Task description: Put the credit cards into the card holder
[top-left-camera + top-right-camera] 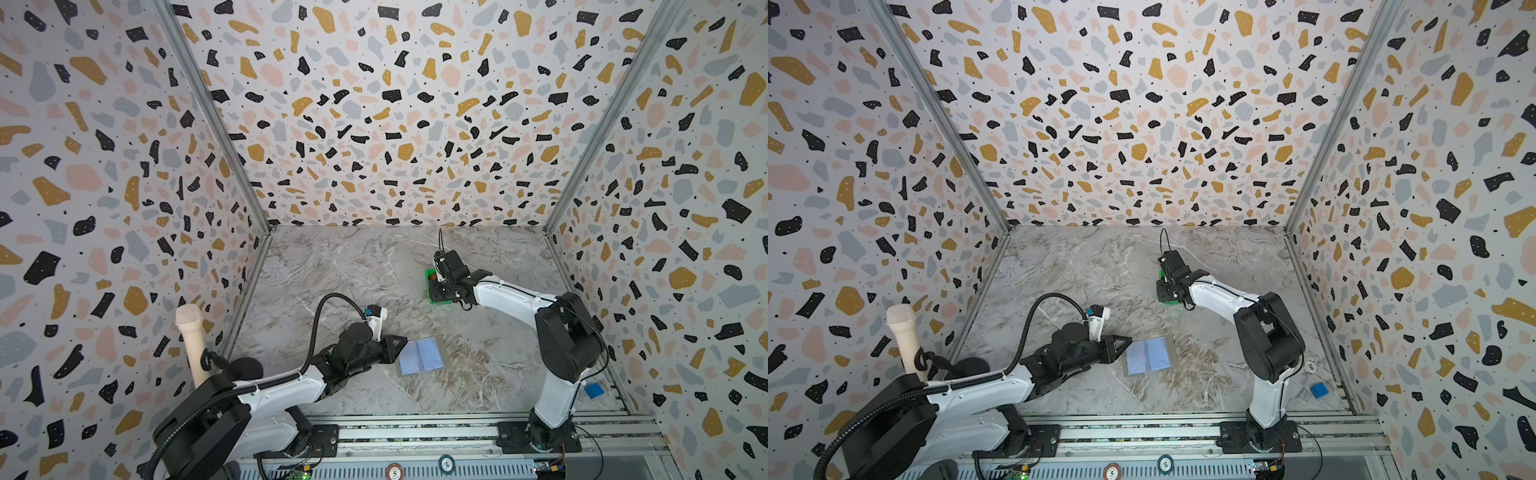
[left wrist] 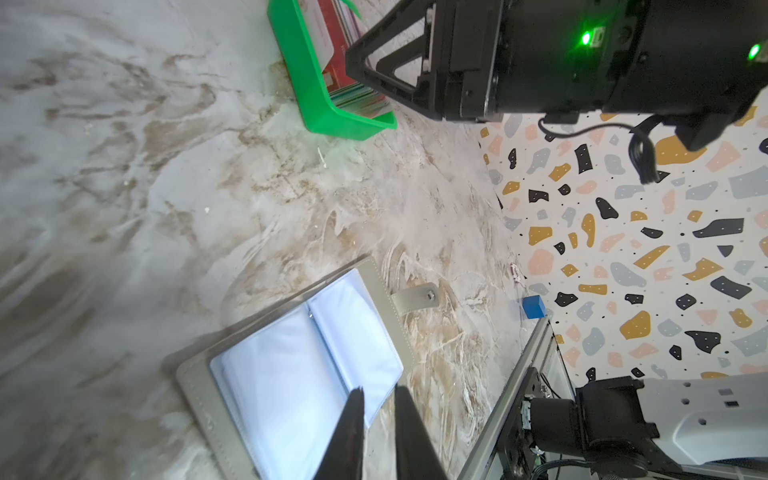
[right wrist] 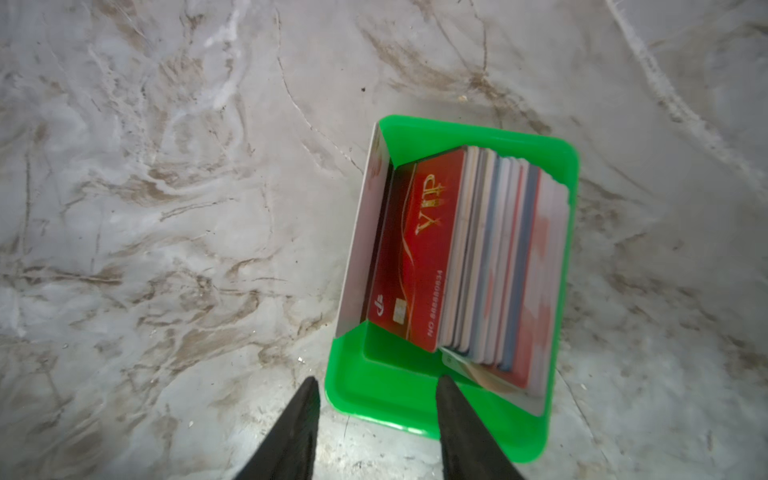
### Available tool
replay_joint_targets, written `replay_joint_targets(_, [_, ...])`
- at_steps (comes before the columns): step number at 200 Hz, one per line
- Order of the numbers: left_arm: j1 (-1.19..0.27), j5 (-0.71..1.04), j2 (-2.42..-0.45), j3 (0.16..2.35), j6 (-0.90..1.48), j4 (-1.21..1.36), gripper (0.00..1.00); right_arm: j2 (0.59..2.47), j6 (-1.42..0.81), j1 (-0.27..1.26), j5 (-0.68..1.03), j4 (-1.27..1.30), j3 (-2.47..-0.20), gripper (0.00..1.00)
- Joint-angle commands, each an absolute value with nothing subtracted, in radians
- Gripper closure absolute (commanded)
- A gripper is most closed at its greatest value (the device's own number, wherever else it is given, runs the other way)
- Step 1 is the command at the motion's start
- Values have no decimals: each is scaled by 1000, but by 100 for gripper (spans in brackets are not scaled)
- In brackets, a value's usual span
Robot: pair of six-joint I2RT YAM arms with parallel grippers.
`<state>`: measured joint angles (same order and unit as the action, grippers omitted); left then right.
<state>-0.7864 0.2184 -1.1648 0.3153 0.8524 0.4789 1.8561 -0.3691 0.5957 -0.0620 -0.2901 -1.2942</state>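
Credit cards (image 3: 490, 257) stand on edge inside green tray (image 3: 557, 415), red VIP card in front. R gripper (image 3: 378, 384) hovers at tray's end, fingers spread, empty. Card holder (image 2: 299, 361) lies open well apart from tray; L gripper (image 2: 379, 390) above it, fingers slightly parted.

Open card holder (image 2: 291, 353), left end effector (image 2: 379, 390) slightly parted, apparently over its edge

Three terrazzo-print walls (image 1: 374, 104); grey marble floor (image 1: 353, 266).
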Motion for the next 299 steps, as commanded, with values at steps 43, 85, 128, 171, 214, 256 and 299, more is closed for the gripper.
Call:
replay_joint_targets(43, [-781,210,-1132,266,861,510,81,1967,-355,570,-40,-336,-1476,54])
replay_joint_targets(85, [-779,207,-1117,252,864,502,81,2046,-349,552,-33,-390,-1568,62])
replay_joint_targets(128, [-775,202,-1095,244,866,487,81,2057,-344,552,-33,-396,-1604,81])
replay_joint_targets(171, [-772,201,-1079,244,867,471,81,2056,-333,552,-52,-420,-1624,99])
replay_joint_targets(214, [-762,191,-1049,250,862,448,81,1941,-301,552,-98,-392,-1588,100])
replay_joint_targets(256, [-740,192,-1023,244,876,445,81,1753,-277,571,-79,-352,-1490,100])
replay_joint_targets(299, [-724,211,-1023,236,879,469,80,1427,-329,607,174,-156,-1150,100])
